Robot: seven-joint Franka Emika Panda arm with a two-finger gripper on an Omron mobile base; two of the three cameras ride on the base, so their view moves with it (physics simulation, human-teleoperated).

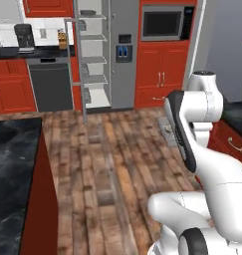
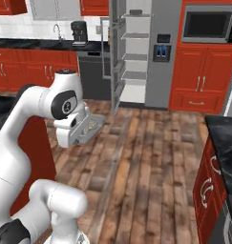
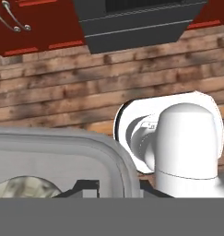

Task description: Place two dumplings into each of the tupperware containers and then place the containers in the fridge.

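Left base view: the fridge [image 1: 105,55] stands ahead of the arm, brushed grey steel, its left door swung wide on flat pale shelves. A translucent grey container [image 1: 168,130] shows beyond the white forearm, above the plank floor [image 1: 107,164]. The gripper itself is hidden behind the arm here.

Right base view: the gripper [image 2: 78,135] carries the tupperware container [image 2: 89,126], a shallow rounded-corner tray held roughly level above the wooden floor [image 2: 151,157]. Pale lumpy dumplings [image 2: 91,125] lie inside it. The open fridge [image 2: 143,52] is well ahead of the gripper. The dark matte dishwasher [image 2: 92,71] stands left of the fridge.

Hand view: the container's raised rounded rim [image 3: 114,154] sits just above the finger tips [image 3: 83,186], one creased dumpling [image 3: 23,186] within. Finger tips appear clamped on the tray's edge, though contact is partly cut off.
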